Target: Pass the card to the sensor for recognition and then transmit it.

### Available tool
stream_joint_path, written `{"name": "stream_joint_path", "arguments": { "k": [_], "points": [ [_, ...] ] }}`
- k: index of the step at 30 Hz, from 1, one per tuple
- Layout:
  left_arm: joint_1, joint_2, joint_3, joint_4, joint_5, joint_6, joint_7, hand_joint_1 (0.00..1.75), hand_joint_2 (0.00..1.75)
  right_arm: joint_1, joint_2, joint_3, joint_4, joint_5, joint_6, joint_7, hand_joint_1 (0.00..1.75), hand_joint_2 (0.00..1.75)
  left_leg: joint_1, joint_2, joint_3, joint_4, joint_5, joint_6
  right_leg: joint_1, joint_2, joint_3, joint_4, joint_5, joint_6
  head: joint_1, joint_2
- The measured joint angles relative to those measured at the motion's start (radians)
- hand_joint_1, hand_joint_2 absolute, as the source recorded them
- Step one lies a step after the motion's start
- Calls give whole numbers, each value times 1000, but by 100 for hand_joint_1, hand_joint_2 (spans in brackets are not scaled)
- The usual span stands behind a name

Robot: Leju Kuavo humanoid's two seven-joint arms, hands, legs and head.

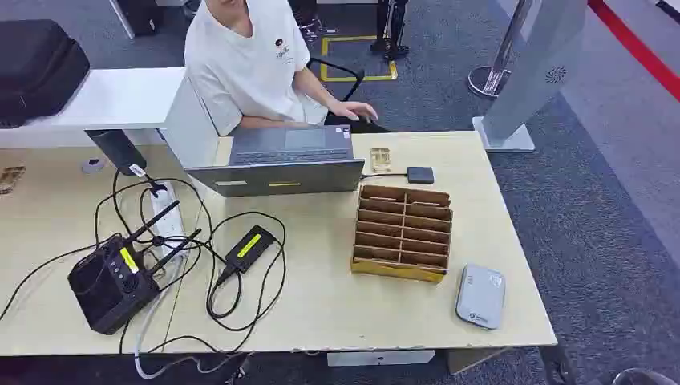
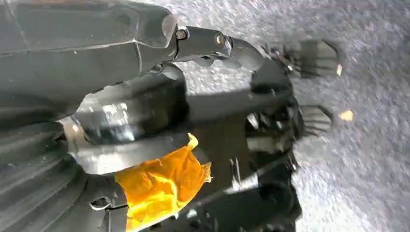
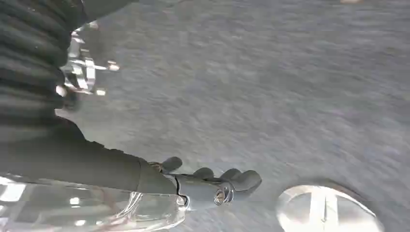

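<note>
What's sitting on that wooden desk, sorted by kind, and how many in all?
Laptop: 1
Slotted wooden organizer: 1
Grey sensor pad: 1
Black router with antennas: 1
Power adapter: 1
Power strip: 1
Small dark box: 1
Gold card: 2
Total: 9

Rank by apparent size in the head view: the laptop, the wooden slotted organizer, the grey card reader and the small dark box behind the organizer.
1. Laptop
2. Wooden slotted organizer
3. Grey card reader, which lies nearest the camera
4. Small dark box
</note>
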State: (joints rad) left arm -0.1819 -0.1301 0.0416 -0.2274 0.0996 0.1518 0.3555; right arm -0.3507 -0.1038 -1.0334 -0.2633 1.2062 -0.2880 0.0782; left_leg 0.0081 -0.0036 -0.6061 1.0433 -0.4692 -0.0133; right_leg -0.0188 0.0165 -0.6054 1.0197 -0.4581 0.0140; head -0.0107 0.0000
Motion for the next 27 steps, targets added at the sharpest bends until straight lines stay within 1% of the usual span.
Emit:
{"name": "stream_joint_path", "arguments": {
  "k": [2, 3, 4, 5, 7, 8, 11, 14, 16, 18, 23, 25, 27],
  "points": [
    [0, 0, 0, 0, 0, -1, -1, 0, 175, -15, -4, 0, -3, 2, 4, -1, 0, 175, 0, 0, 0, 0, 0, 0, 0, 0, 0, 0, 0, 0, 0, 0],
    [1, 2, 0, 0, 0, -4, -3, 0, 175, -33, -16, 0, -12, 8, 16, 0, 0, 175, 0, 0, 0, 0, 0, 0, 0, 0, 0, 0, 1, 0, -1, 0],
    [1, 5, 0, 0, 1, -9, -12, 0, 175, -96, -45, 10, -31, 15, 40, 0, 0, 175, 0, -1, 0, 0, 1, 1, 0, 0, -1, 0, 1, 0, 0, 0],
    [1, 5, 0, 0, 1, -15, -14, 0, 175, -136, -65, 23, -37, 16, 55, -5, 0, 175, -1, -1, 0, 0, 1, 1, 0, -1, 0, 0, 1, 1, 0, 0],
    [2, 8, 0, 2, -8, -30, -19, 0, 175, -228, -123, 61, -44, 18, 69, -11, 0, 175, -1, -3, -1, 0, 1, 1, -1, -2, 0, 0, 0, 1, 0, 0],
    [2, 11, 0, 2, -19, -43, -23, 0, 175, -279, -163, 80, -43, 13, 69, -19, 0, 175, -1, -4, -1, 0, 1, 1, -1, -4, 0, 0, 0, 1, -1, 0],
    [1, 15, 0, 2, -27, -58, -25, 0, 175, -325, -201, 97, -42, 11, 69, -45, 0, 175, -1, -6, -2, 0, 1, 1, -1, -5, -1, 0, 0, 1, -1, 0],
    [1, 19, 0, 2, -31, -66, -31, 0, 175, -363, -227, 112, -41, 11, 71, -62, 0, 175, -1, -6, -2, 0, 1, 1, -1, -5, -1, 0, 0, 1, 0, 0],
    [0, 21, 0, 2, -34, -71, -32, 0, 175, -384, -239, 120, -41, 8, 70, -85, 0, 175, -1, -6, -2, 0, 1, 1, -1, -5, -1, 0, 0, 1, 0, 0],
    [0, 23, 0, 2, -37, -74, -35, 0, 175, -397, -244, 126, -41, 5, 69, -118, 0, 175, -1, -7, -2, 0, 1, 1, -1, -5, -1, 0, 0, 1, 0, 0],
    [0, 26, 0, 2, -43, -79, -48, 0, 175, -427, -243, 160, -41, -2, 70, -280, 0, 175, -1, -7, -3, 0, 1, 1, -1, -6, 0, 0, 0, 1, 0, 0],
    [0, 28, 0, 2, -45, -85, -53, 0, 175, -440, -236, 185, -42, 2, 71, -351, 0, 175, 0, -7, -3, 0, 1, 1, 0, -6, 0, 1, 0, 1, 0, 0],
    [0, 30, 0, 2, -53, -92, -55, 0, 175, -457, -227, 212, -43, 10, 72, -389, 0, 175, 0, -7, -3, 0, 1, 1, 0, -6, 0, 1, 0, 1, 0, 0]
  ]
}}
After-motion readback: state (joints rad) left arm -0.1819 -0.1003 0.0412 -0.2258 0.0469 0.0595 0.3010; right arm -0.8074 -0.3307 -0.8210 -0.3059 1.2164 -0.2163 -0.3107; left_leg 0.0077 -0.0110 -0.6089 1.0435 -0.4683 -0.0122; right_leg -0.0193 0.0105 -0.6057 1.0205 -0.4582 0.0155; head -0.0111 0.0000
